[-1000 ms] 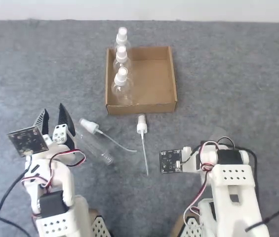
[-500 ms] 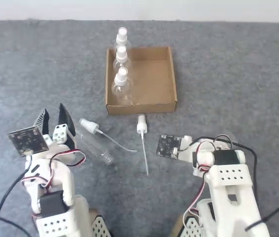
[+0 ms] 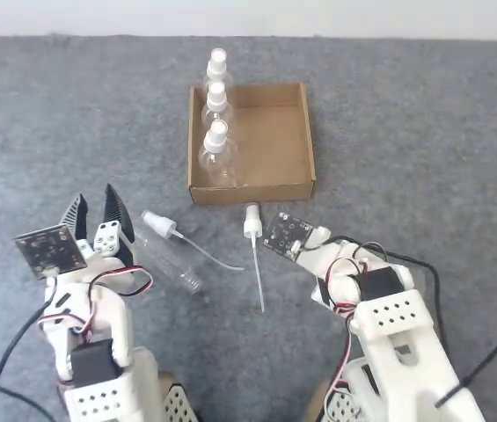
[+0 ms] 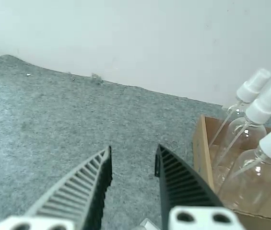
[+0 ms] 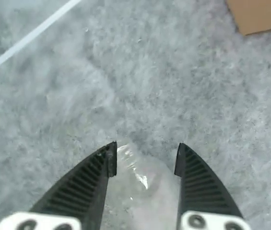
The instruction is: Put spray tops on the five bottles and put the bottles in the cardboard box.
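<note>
As its wrist view reveals, right fingers (image 5: 198, 188) clasp a bottle (image 5: 142, 194), left fingers (image 4: 179, 181) apart, empty.

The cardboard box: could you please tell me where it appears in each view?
High view: cardboard box upper centre, three bottles along one wall.
Left wrist view: its wall beside those bottles.
Right wrist view: one brown corner at the frame's edge.
Shared landmark: the grey mat.

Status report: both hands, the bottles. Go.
Left hand open, beside lying topless bottle. Right hand shut on topless bottle, near loose spray top. Three topped bottles in cardboard box. Nothing in the way.
</note>
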### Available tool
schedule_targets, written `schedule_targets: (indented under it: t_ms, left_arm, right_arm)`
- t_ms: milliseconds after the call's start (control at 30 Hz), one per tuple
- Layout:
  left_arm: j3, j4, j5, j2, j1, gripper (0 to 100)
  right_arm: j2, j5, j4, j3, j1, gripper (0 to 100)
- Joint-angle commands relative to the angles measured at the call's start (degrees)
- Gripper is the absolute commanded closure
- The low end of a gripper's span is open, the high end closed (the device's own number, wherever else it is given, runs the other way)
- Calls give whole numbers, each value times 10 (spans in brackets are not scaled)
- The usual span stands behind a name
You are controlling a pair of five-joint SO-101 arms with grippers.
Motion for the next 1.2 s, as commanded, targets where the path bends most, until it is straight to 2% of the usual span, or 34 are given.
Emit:
schedule_targets:
  t_ms: [0,133,300,567,833,1167]
  left_arm:
    - [-7,-18,-5,-9,-3,859]
    - [-7,-18,-5,-9,-3,859]
    - [-7,-18,-5,-9,-3,859]
    - [-7,-18,-5,-9,-3,859]
    - [-7,-18,-5,-9,-3,859]
    - [-7,-17,-5,-9,-3,859]
  right_arm:
    - [7,-24,54,-88,8,839]
    - [7,-21,145,-141,5,829]
    - [7,18,214,-158,6,734]
    - [7,105,268,-156,7,745]
    - [44,146,261,-156,9,745]
    - [201,207,135,-160,110,745]
